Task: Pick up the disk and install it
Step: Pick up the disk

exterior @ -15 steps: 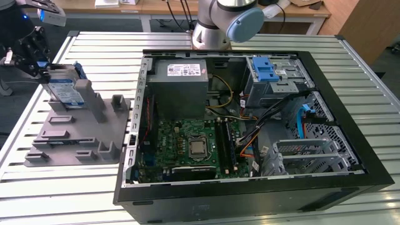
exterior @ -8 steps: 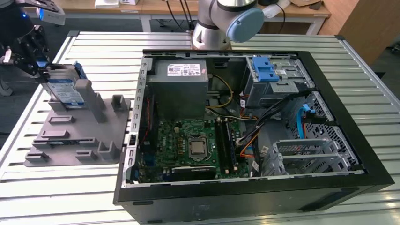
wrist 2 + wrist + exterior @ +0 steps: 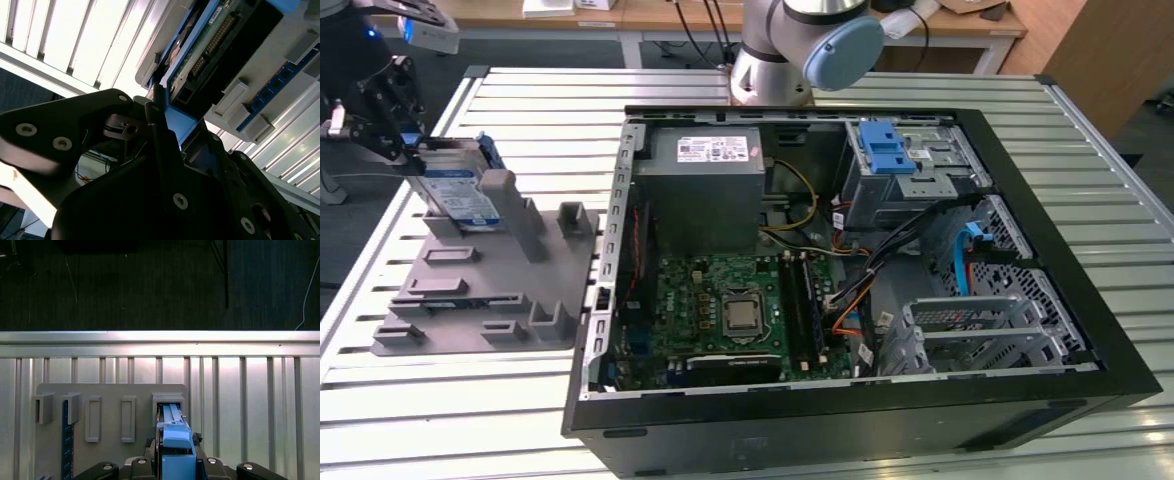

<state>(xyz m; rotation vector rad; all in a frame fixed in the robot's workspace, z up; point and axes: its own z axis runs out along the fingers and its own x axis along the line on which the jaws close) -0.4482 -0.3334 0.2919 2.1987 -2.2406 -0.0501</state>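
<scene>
The disk (image 3: 454, 190) stands on edge in a slot of the grey holder (image 3: 480, 290) on the exterior view's left, its blue-and-white label showing. My gripper (image 3: 411, 150) is at the disk's upper end, beyond the holder's far corner. In the second wrist view the black fingers (image 3: 155, 125) sit against both sides of the blue bracket (image 3: 175, 120), with the disk's circuit-board side (image 3: 215, 40) beyond. In the first wrist view the blue bracket end (image 3: 175, 440) is clamped in my gripper (image 3: 176, 457), and the disk sits in its slot (image 3: 169, 402).
An open computer case (image 3: 1067, 250) lies on the slatted metal table (image 3: 560, 110), with a blue-latched drive cage (image 3: 907, 160), a grey power-supply box (image 3: 707, 170) and a motherboard (image 3: 734, 310) inside. The arm's base (image 3: 781, 60) stands behind the case. The holder carries several upright posts (image 3: 520, 215).
</scene>
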